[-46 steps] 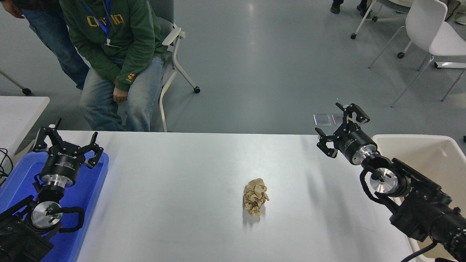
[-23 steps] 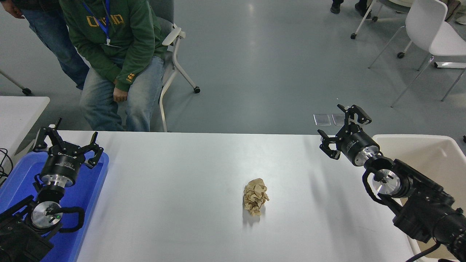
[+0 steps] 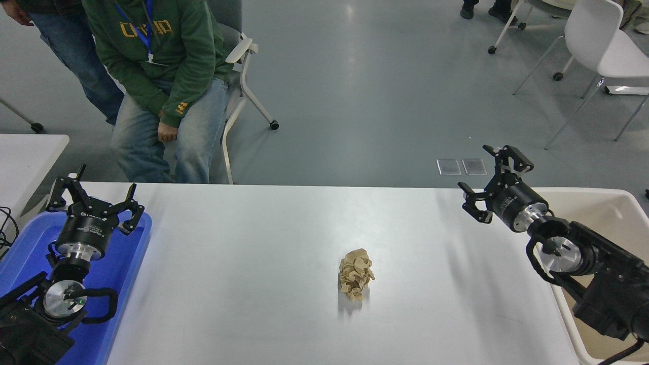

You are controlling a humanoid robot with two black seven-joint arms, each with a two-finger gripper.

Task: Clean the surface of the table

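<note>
**Right arm swings outward as paper wad sits on the bench**

Shifted to the right since a second ago, the right pincer [image 3: 494, 183] now hangs over the far right corner of the table surface [image 3: 263, 263], at the edge of the beige bin [image 3: 621, 203] beside the bench. Its fingers are spread wide and hold nothing. The black arm behind it runs back over the bin to the lower right corner of the view.

Nothing else has changed place. A crumpled brown paper wad [image 3: 356, 274] lies alone near the middle of the white bench, well apart from the right pincer, which is up and to the right of it. The bench surface stretches across most of the view, from the blue tray [image 3: 127, 263] on its left end to the bin on its right.

The left pincer [image 3: 94, 195] is parked at the lower left, above the blue tray, its fingers open and empty.

At the far side, a person in a green hoodie [image 3: 157, 56] and jeans sits on a white chair [image 3: 243, 76], one hand [image 3: 166, 134] resting on a knee. A second person [image 3: 71, 50] stands just left of them. Another white chair [image 3: 603, 45] stands on the grey floor at the upper right, and the corner of a smaller white table [image 3: 25, 157] shows at the left edge.
</note>
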